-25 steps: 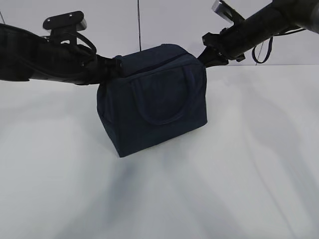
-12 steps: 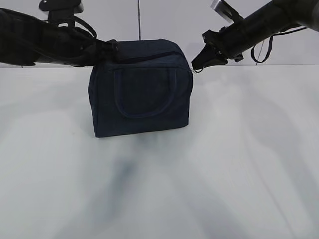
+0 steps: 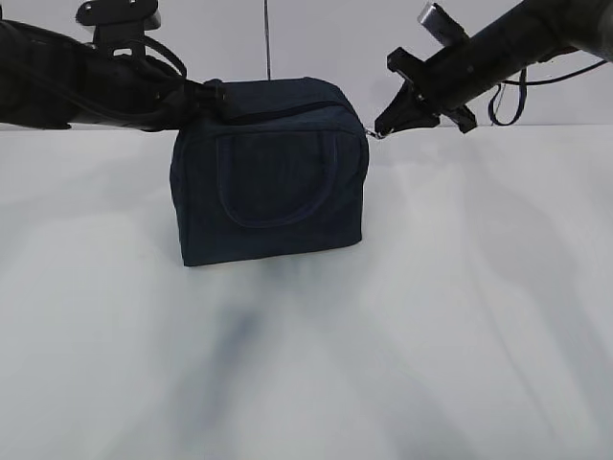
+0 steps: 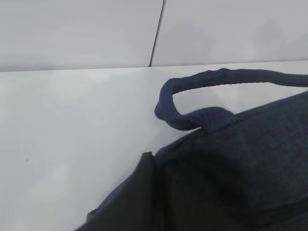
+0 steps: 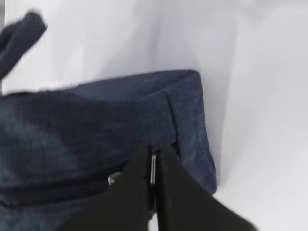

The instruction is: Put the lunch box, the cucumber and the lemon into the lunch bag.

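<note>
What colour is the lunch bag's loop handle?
Dark navy, matching the boxy fabric lunch bag; the loop handle shows best in the left wrist view.

The counter [image 3: 431, 316] is plain white and smooth, and it fills most of the exterior view. Soft grey shadows lie across it in blurred patches, so the light looks diffuse and comes from above. Behind the counter stands a pale wall [image 3: 326, 48] made of flat panels. A thin dark vertical seam [image 3: 267, 38] separates two panels, also visible in the left wrist view.
</note>
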Robot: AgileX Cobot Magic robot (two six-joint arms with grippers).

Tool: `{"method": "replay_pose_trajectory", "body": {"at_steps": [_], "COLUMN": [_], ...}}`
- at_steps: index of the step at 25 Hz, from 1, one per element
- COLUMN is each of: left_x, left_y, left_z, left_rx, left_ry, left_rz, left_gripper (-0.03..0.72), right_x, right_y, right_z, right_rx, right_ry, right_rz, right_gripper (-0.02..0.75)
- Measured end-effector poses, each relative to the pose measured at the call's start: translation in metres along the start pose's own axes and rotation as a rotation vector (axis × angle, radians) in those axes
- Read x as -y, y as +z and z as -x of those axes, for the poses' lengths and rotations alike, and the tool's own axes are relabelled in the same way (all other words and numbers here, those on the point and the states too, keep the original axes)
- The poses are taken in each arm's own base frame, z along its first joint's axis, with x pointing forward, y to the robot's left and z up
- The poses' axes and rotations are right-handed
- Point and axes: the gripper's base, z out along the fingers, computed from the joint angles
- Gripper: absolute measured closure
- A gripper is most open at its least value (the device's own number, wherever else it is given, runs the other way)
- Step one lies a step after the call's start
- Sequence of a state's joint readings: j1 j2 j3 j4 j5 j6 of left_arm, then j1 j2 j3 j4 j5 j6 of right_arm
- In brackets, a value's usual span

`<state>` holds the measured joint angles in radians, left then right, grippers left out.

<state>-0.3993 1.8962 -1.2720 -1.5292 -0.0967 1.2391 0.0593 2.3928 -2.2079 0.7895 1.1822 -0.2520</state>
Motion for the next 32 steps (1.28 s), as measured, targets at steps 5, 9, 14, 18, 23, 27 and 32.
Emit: {"method": "replay_pose_trajectory", "body": {"at_steps": [5,9,14,18,23,27,32], "left_x": [0.000,0.000,0.000,0.000,0.000,0.000,0.000], "left_y": [0.000,0.000,0.000,0.000,0.000,0.000,0.000], "left_z": [0.000,0.000,0.000,0.000,0.000,0.000,0.000], "left_rx": [0.000,0.000,0.001,0.001,0.001,0.001,0.000], "left_ry": [0.000,0.000,0.000,0.000,0.000,0.000,0.000], "left_rz": [0.001,0.001,0.002,0.002,0.002,0.002,0.000], "left_gripper": [0.694,0.694,0.694,0.694,0.694,0.694,0.694], "right_x": [0.002,0.002,0.004,0.006,0.010,0.016,0.023], "right_y": [-0.001,-0.001,0.004,0.009,0.013,0.016,0.025], "right_z": [0.005,0.005,0.004,0.004,0.008,0.010,0.007], "right_rx": [0.054,0.056,0.044,0.027,0.068,0.078,0.063], "right_ry": [0.168,0.231,0.364,0.526,0.716,0.777,0.801], "right_rz": [-0.009,-0.008,0.029,0.077,0.116,0.133,0.127], "right_gripper": [0.731,0.731,0.731,0.731,0.731,0.731,0.731]}}
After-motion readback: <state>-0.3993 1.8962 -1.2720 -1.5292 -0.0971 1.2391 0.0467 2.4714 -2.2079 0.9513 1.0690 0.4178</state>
